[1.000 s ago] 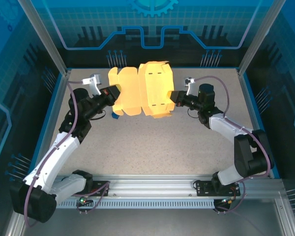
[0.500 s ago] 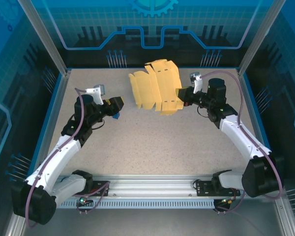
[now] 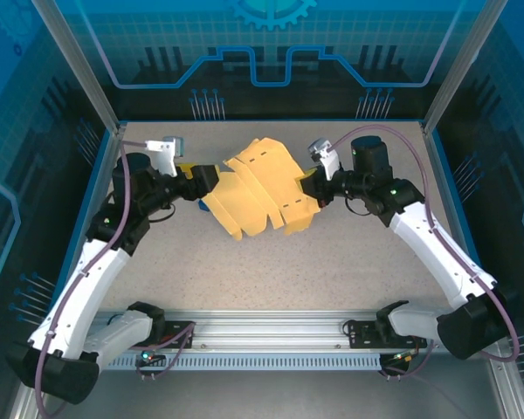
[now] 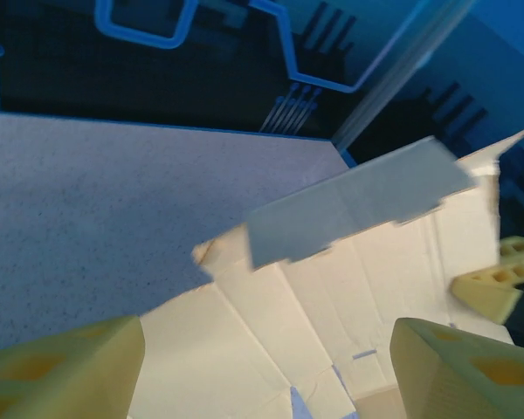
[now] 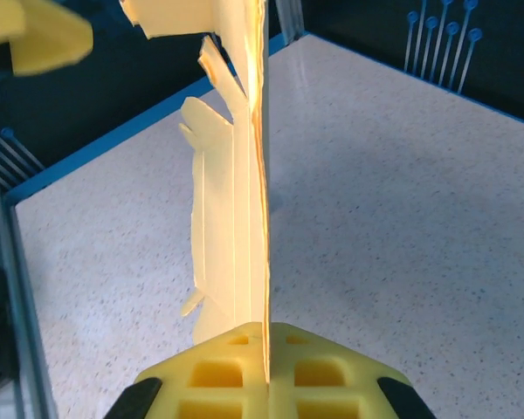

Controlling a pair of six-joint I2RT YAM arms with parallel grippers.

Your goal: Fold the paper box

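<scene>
The right end effector clamps the right edge of the paper box, holding the unfolded sheet above the bench at upper centre, probably to free its flaps. The left end effector sits with fingers spread at the sheet's left edge, apparently ready to grip.

— What sort of place is this?
— A robot lab test cell. Two robot arms are bolted to a metal rail along the bottom, on a speckled tabletop.
— And around it?
— Aluminium posts at upper left and right, and blue walls printed with circuit lines and a gear.
</scene>
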